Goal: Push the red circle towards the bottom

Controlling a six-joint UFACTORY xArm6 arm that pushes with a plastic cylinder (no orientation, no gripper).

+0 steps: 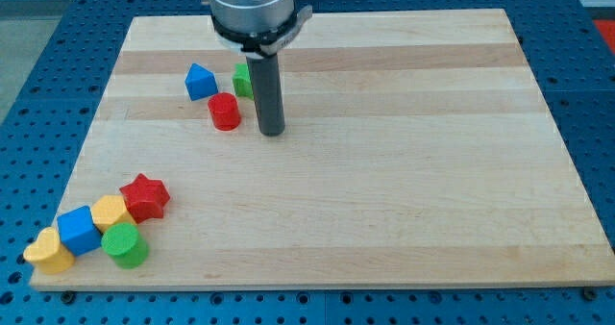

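Note:
The red circle [225, 112] is a small red cylinder on the wooden board, in the upper left part of the view. My tip [273, 132] rests on the board just to the right of it and slightly lower, with a small gap between them. A blue block [200, 82] sits up and to the left of the red circle. A green block [243, 80] sits up and to the right of it, partly hidden behind my rod.
A cluster lies at the board's bottom left: a red star [145, 196], a yellow block [110, 212], a blue cube [78, 231], a green cylinder [125, 244] and a yellow block [48, 250]. The board's bottom edge [307, 285] is close below them.

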